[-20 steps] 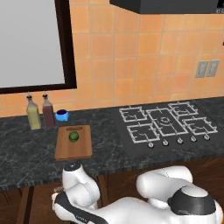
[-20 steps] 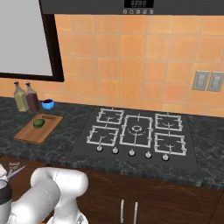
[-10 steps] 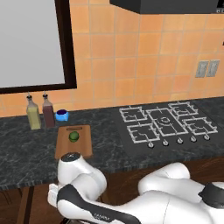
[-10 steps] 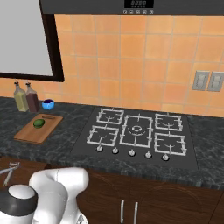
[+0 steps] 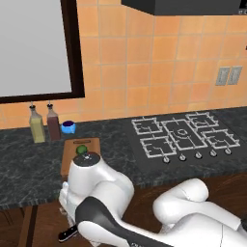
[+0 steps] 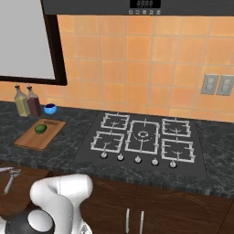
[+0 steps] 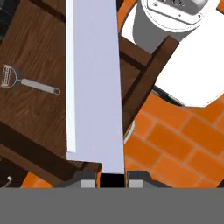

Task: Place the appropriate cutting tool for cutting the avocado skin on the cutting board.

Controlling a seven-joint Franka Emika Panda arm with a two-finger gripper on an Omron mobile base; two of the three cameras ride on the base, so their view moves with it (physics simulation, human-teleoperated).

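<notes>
My end effector (image 7: 113, 180) is closed on the knife (image 7: 94, 83): in the hand view the two finger tips press the black handle from both sides, and the broad silver blade runs straight away from me. In the left base view the black handle (image 5: 67, 234) shows low beside my arm, below the edge of the desk (image 5: 29, 173), so the knife is in the air and not yet near the cutting board (image 5: 79, 155).

I judge the knife to be light and fully stiff. The blade is flat, smooth metal with a clean edge, and it looks slippery, so the handle is the right place to hold it. The grip sits at one end, so the long blade could turn between my fingers if I swing quickly.

The board is light-brown wood, rectangular, and lies flat on the dark speckled desk. The avocado (image 6: 40, 129), small, round and green, rests on it toward the far end. Just behind the board stand two glass bottles (image 6: 26, 102) and a small blue bowl (image 6: 50, 109).

The grey peeler (image 7: 28, 82) lies on a dark wooden surface, well apart from the blade.
</notes>
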